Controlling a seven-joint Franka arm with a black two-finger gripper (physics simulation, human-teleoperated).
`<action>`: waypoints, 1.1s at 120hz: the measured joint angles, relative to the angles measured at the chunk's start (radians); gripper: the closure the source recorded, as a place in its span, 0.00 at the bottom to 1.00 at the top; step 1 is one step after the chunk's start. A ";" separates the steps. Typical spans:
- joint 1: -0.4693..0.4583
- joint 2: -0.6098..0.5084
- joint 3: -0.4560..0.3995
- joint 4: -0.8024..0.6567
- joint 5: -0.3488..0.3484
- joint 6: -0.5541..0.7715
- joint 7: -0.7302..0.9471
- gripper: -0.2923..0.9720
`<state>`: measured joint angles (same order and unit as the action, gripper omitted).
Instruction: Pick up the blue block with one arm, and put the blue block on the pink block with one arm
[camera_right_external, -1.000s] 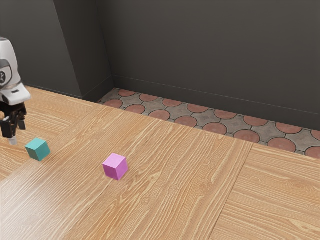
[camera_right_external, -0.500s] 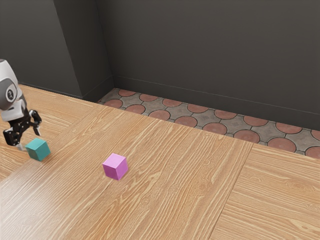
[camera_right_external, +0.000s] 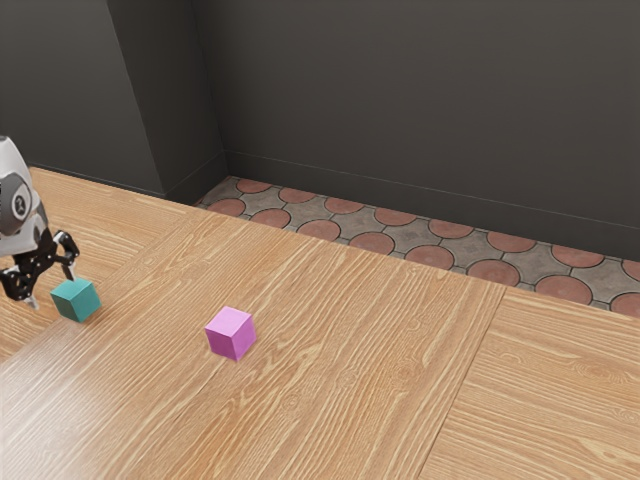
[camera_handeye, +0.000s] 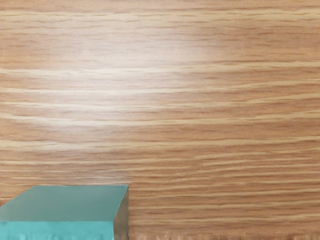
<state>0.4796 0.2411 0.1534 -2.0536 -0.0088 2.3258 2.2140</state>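
Observation:
The blue block (camera_right_external: 76, 299), a teal-blue cube, sits on the wooden table (camera_right_external: 350, 340) near the exterior view's left edge. My gripper (camera_right_external: 46, 280) hovers just to its left and slightly above it. It is open, with one finger behind the block and the other to its left, and nothing is held. In the wrist view the blue block (camera_handeye: 62, 212) shows large and close under the hand. The pink block (camera_right_external: 230, 333) rests on the table well to the right of the blue one, apart from it.
The table's far edge drops to a floor of round red tiles (camera_right_external: 420, 240), with dark walls (camera_right_external: 400, 90) behind. Bare wood (camera_handeye: 165, 100) stretches between and beyond the two blocks.
My hand has swung right and down toward the blue block and turned, and its fingers now straddle the block's left side. Neither block has moved.

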 joint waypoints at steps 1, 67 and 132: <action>0.000 0.002 0.000 0.003 0.000 0.001 0.001 0.23; -0.006 0.153 -0.002 0.147 -0.031 0.025 -0.001 0.23; -0.002 0.237 -0.003 0.151 -0.070 0.033 -0.029 0.37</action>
<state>0.4775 0.4779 0.1503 -1.9025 -0.0792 2.3587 2.1847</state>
